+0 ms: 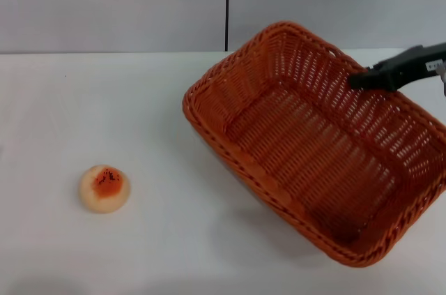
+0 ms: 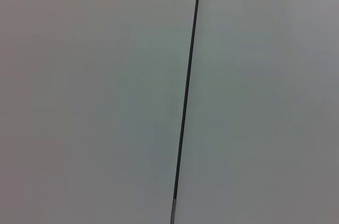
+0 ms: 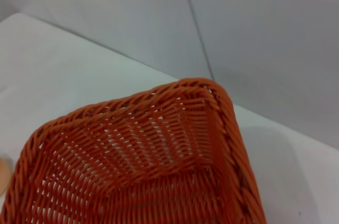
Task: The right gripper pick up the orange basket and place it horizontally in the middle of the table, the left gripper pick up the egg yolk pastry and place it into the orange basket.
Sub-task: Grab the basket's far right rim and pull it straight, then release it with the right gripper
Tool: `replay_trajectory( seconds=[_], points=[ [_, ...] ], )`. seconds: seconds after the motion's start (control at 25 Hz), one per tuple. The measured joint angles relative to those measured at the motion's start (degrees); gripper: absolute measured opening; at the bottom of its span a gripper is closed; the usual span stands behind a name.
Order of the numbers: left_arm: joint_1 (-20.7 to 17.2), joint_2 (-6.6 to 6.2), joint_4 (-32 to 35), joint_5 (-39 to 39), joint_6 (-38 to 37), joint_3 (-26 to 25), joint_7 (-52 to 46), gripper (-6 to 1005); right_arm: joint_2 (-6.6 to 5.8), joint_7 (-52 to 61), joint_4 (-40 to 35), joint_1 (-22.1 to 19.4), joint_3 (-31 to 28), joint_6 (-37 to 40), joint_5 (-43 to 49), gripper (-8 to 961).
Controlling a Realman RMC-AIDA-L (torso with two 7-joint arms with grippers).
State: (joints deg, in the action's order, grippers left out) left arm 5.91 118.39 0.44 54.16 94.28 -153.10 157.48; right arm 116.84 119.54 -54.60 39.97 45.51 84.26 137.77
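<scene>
Presently the right gripper [image 1: 361, 79] is at the far right rim of the basket [image 1: 306, 148], its black tip overlapping the braided edge; its fingers are clenched on that rim, though the tip shows only as one dark shape against the weave. Behind the tip, the black arm runs off to the right edge of the head view. The basket is orange wicker, rectangular, with sloping open-weave sides. It occupies the right half of the table [image 1: 174, 253], set diagonally, with one corner toward the far wall and the opposite corner toward the near right. A shadow lies on the table under its near long side; whether it is fully seated or partly raised cannot be determined. The right wrist view looks down into one corner of the basket [image 3: 159, 150], with the braided rim curving round that corner and white table beyond it. The pastry [image 1: 104, 187] sits on the table at near left, well apart from the basket, upright, with its orange-red patch and dark specks facing up. A sliver of pale rounded shape at the edge of the right wrist view is too small to identify. The left gripper is not in view; its wrist view shows only a grey wall [image 2: 95, 97] with a dark vertical seam [image 2: 186, 97].
</scene>
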Motion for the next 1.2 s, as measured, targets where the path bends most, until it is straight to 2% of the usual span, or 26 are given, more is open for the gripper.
replay_trajectory(
  seconds=[0.12,0.4,0.44,0.64,0.72,0.96,1.2],
  points=[
    [-0.6,0.0,-0.1,0.0,0.4,0.2,0.0,712,-0.53,-5.4,0.7,1.9,0.2,0.7,0.1,162],
    [-1.2,0.08,0.2,0.2,0.2,0.2,0.1,706,-0.62,-18.7,0.7,3.3,0.8,2.1,-1.6,170],
    [-1.2,0.08,0.2,0.2,0.2,0.2,0.1,705,-0.68,-23.2,1.6,4.2,0.8,2.5,-2.1,172],
    [-1.8,0.11,0.2,0.4,1.2,0.4,0.1,700,-0.73,-30.4,4.4,6.7,0.9,3.5,-2.7,178],
    [-3.3,0.18,0.2,0.4,2.8,0.4,0.1,699,-0.74,-32.1,5.0,7.1,0.9,3.8,-2.8,180],
    [-4.8,0.18,0.3,0.4,3.4,0.7,0.2,693,-0.69,-40.5,6.5,8.7,1.5,5.9,-3.6,187],
    [-5.4,0.18,0.8,0.4,4.2,0.8,0.2,688,-0.58,-42.9,7.1,9.3,6.2,5.8,-3.2,195]
  ],
)
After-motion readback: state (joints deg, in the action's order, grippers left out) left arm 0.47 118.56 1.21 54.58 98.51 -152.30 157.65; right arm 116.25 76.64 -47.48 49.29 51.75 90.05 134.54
